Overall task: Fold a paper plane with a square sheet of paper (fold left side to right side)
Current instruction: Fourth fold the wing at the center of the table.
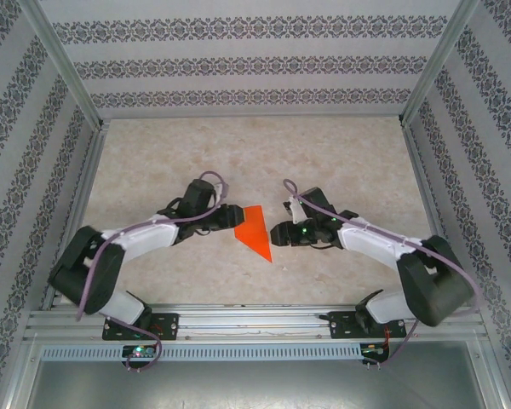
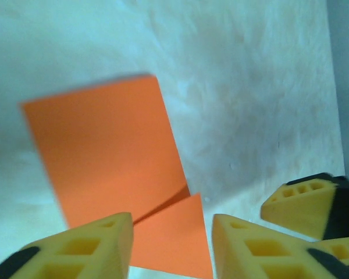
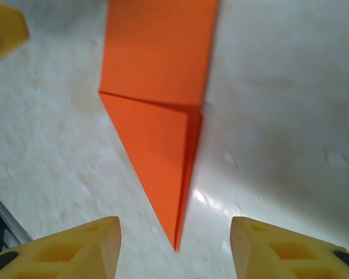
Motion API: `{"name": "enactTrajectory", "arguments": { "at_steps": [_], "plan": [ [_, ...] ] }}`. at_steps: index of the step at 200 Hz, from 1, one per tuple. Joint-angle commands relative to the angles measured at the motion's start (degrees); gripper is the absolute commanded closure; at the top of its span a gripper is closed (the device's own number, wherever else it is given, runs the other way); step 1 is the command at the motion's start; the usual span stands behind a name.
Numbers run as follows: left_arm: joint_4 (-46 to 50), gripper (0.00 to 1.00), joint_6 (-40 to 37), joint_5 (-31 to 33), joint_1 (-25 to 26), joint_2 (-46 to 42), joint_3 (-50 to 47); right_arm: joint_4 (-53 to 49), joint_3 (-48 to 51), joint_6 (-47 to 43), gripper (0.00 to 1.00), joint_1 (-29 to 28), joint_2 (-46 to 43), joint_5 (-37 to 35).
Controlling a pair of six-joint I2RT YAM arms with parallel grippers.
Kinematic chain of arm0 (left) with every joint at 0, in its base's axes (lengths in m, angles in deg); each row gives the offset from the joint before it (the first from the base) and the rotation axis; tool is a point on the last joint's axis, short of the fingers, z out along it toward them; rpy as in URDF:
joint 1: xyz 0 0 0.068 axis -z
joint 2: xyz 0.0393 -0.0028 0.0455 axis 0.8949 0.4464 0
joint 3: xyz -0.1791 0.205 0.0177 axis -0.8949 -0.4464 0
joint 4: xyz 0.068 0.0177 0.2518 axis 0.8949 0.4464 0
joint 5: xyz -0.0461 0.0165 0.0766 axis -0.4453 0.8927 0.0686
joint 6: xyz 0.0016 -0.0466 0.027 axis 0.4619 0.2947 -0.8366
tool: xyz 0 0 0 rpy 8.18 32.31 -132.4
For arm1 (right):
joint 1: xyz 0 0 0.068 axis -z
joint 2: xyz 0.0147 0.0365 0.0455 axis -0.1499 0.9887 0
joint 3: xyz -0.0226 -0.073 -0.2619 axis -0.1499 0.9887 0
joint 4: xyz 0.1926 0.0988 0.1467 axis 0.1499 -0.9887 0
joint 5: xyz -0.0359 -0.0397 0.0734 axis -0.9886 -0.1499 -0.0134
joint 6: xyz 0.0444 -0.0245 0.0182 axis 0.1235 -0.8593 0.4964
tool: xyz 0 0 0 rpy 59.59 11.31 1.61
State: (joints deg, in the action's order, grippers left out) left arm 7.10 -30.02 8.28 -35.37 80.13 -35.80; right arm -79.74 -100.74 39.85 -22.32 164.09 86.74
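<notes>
From above, the orange paper plane (image 1: 255, 231) lies flat on the mottled beige table (image 1: 341, 162), between the two arms, with its sharp point turned toward the near edge and its broad end toward the far side. The left tool (image 1: 228, 218) sits just beside the plane's broad end, and the right tool (image 1: 278, 232) is just beside its straight long edge. That view is too distant to show whether either touches the paper or how the jaws stand. The left wrist camera fills this in. The left tool (image 2: 171, 232) has its yellow fingers (image 2: 81, 250) spread apart, with a triangular folded flap of the plane lying in the gap and nothing clamped. A dark crease line separates that flap from the wider flat panel beyond, and the fingers of the right tool show at the right edge, resting apart from the paper. The right wrist camera looks along the plane's length. The right tool (image 3: 174, 232) has its jaws wide apart, and the plane's sharp tip ends between the fingers (image 3: 279, 250) without touching either. It also shows layered edges along one side of the point, a fold the overhead view does not resolve. A yellow fingertip of the left tool sits blurred in the upper left corner.
</notes>
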Motion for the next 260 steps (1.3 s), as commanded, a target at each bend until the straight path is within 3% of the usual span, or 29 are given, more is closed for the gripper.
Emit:
{"name": "enactTrajectory", "arguments": {
  "at_steps": [1, 42, 63, 114, 159, 204, 260],
  "plan": [
    [0.3, 0.54, 1.2, 6.0, -2.6, -5.1, -4.9, 6.8, -2.7, -7.1, 0.47, 0.4, 5.6, 5.2],
    [1.1, 0.46, 3.5, 7.8, -5.0, -11.1, -10.6, 10.8, -5.9, -7.5, 0.43, 0.4, 13.8, 8.0],
    [1.0, 0.46, 3.9, 7.3, -5.2, -11.2, -11.5, 11.6, -6.6, -7.6, 0.48, 0.5, 15.9, 8.5],
    [0.5, 0.45, 3.7, 6.4, -5.4, -9.7, -11.0, 14.0, -5.4, -6.6, 0.72, 0.8, 17.3, 9.9],
    [-3.3, 0.43, 5.1, 3.0, -6.4, -7.7, -10.8, 14.1, -4.0, -6.1, 1.0, 1.2, 13.8, 9.2],
    [-10.9, 0.42, 8.9, -3.4, -8.0, -2.1, -8.8, 19.1, -0.1, -3.6, 1.0, 2.7, 8.2, 10.2],
    [-15.5, 0.48, 10.2, -10.1, -7.7, 6.3, -4.0, 21.0, 1.4, -2.1, 1.0, 3.1, 7.4, 11.0]
  ]
}}
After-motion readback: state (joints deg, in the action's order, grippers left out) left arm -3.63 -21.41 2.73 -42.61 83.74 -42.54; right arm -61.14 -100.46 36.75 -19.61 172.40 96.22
